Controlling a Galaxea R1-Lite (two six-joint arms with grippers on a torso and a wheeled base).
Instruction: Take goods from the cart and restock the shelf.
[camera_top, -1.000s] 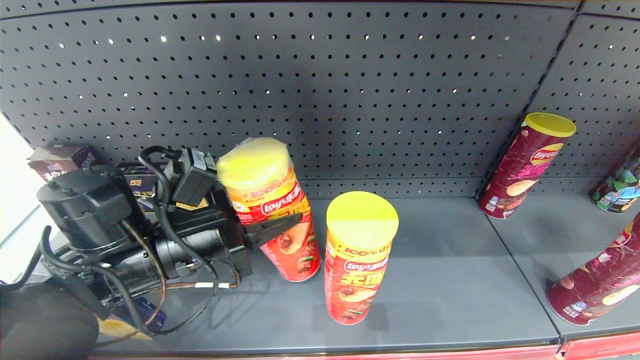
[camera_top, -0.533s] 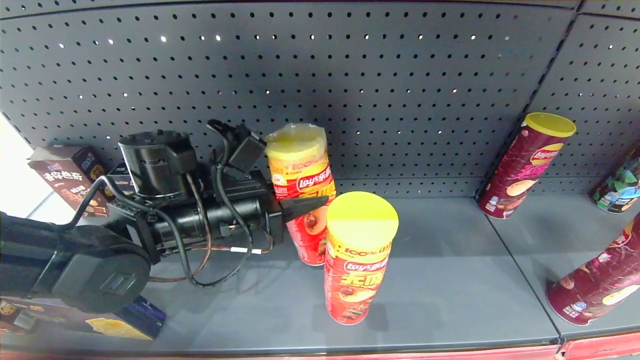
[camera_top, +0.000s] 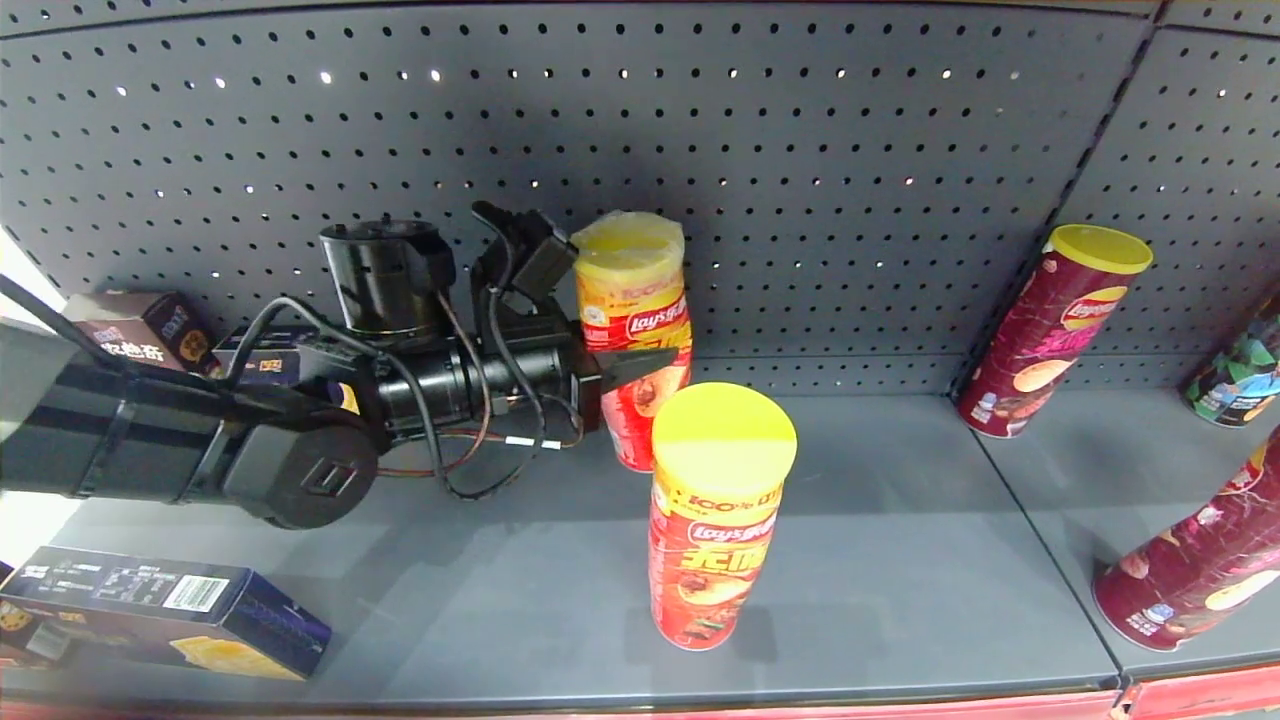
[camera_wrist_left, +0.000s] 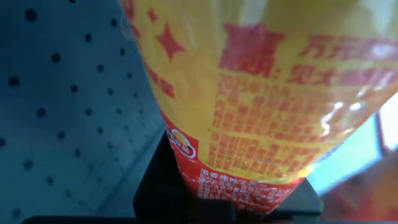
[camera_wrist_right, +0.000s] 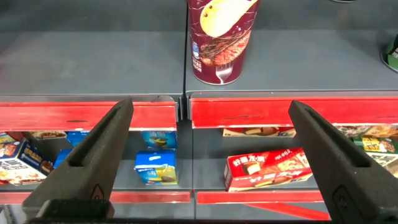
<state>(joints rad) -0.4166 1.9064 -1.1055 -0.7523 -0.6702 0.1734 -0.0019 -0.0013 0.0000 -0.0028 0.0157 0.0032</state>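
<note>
L gripper (camera_top: 640, 368) clamps red-yellow chips can (camera_top: 630, 290) at mid-body, upright, at back of shelf (camera_top: 900, 560) near pegboard (camera_top: 800, 200), behind 2nd matching can (camera_top: 715, 520). R gripper (camera_wrist_right: 210, 109) has fingers spread wide, facing maroon chips can (camera_wrist_right: 221, 37).

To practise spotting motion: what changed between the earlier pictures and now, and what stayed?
The left gripper, still shut on a chip can, carried it right and back toward the pegboard, behind the standing can. The standing can and purple cans stayed put.
</note>
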